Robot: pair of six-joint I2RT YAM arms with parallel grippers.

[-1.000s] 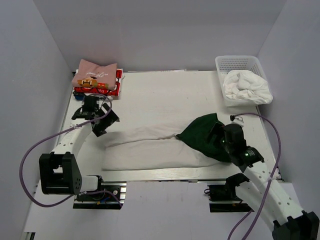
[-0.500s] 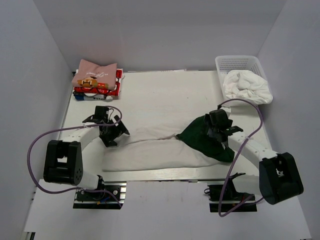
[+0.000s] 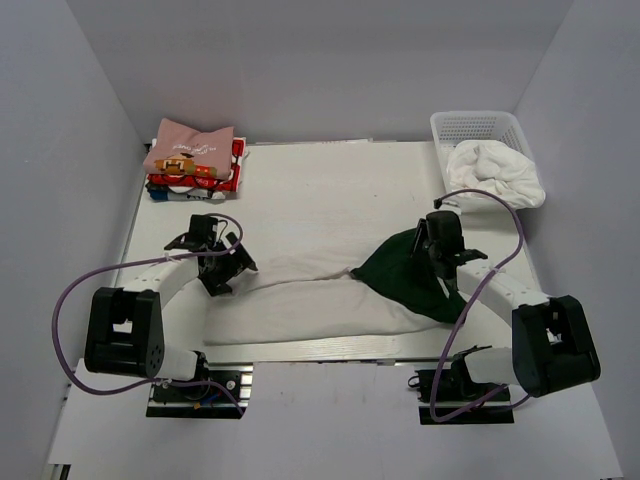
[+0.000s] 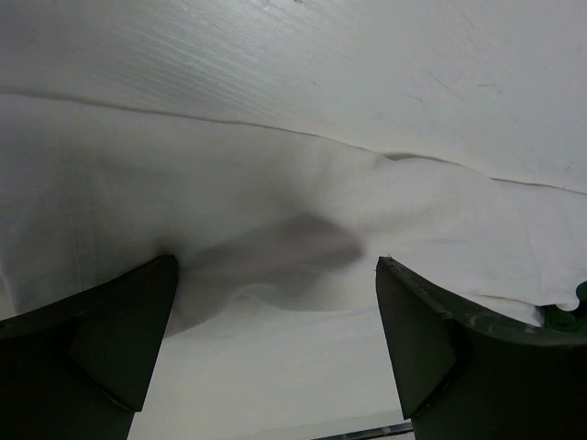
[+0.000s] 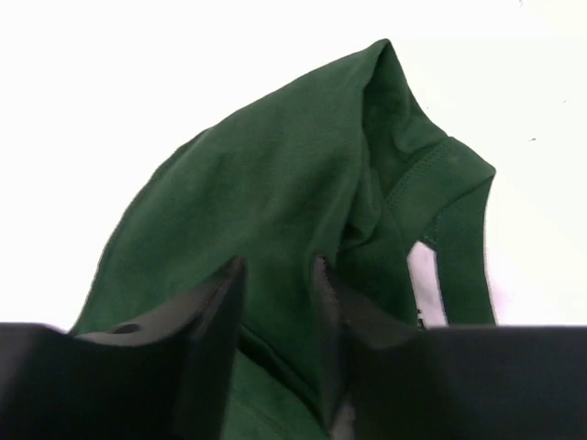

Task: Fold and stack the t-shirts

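While both arms reach low over the desk [image 3: 330,190], the left pincer [image 4: 275,266] hangs with its fingers [image 4: 101,339] spread wide apart and nothing between them. Directly beneath it lies the off-white shirt [image 4: 229,183], its cloth rumpled into soft folds and shaded by the pincer. Whether the fingertips touch the cloth cannot be told. Just past the fingertips the shirt ends in a long edge, and bare desk begins beyond it.

The right pincer [image 5: 277,270] sits down on the green sleeve [image 5: 257,174]. Its fingers [image 5: 211,330] are drawn close together, with a ridge of the green cloth rising in the narrow gap between them. Whether they pinch that ridge or only flank it cannot be told. Ahead of the fingertips the sleeve heaps up into a peak, and its stitched hem curls off to the pincer's right.

From above, the shirt stretches as a crumpled band from the left pincer across to the right pincer, near the front edge of the desk. Its pale body lies between the two, and the green sleeve bunches at the right end.

Well beyond the left pincer, at the far left corner, rests a stack of folded shirts [image 3: 190,160], pink on top with red and white showing under it. Well beyond the right pincer, at the far right corner, stands a white basket [image 3: 480,124] holding a crumpled white cloth [image 3: 495,172].
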